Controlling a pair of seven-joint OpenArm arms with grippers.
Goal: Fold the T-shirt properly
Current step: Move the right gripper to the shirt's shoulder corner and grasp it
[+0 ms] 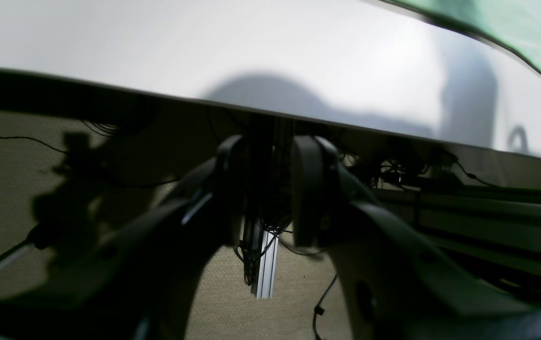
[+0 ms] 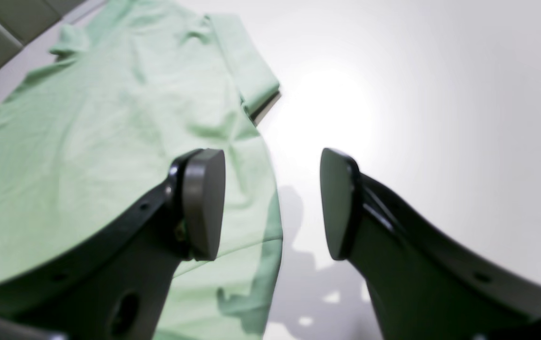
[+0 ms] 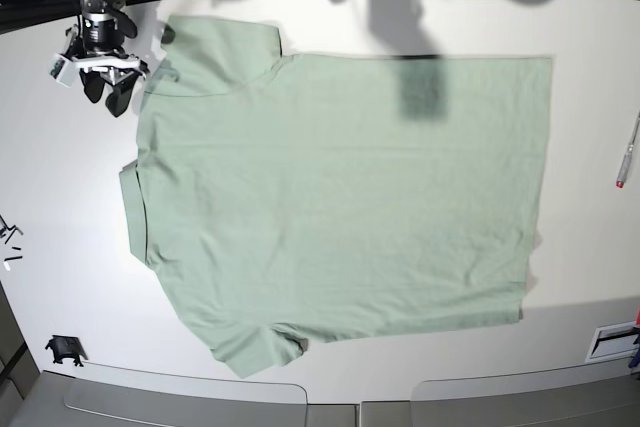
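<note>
The T-shirt (image 3: 340,197) lies spread flat across the middle of the white tabletop (image 3: 60,167), ready for folding. At upper left the right claw (image 3: 108,90) hangs parted and empty by a sleeve – likely positioning. The left claw (image 1: 268,189) is parted too, gripping nothing.

Both the right gripper (image 2: 273,203) and left gripper (image 1: 268,189) hold their jaws parted, empty.
</note>
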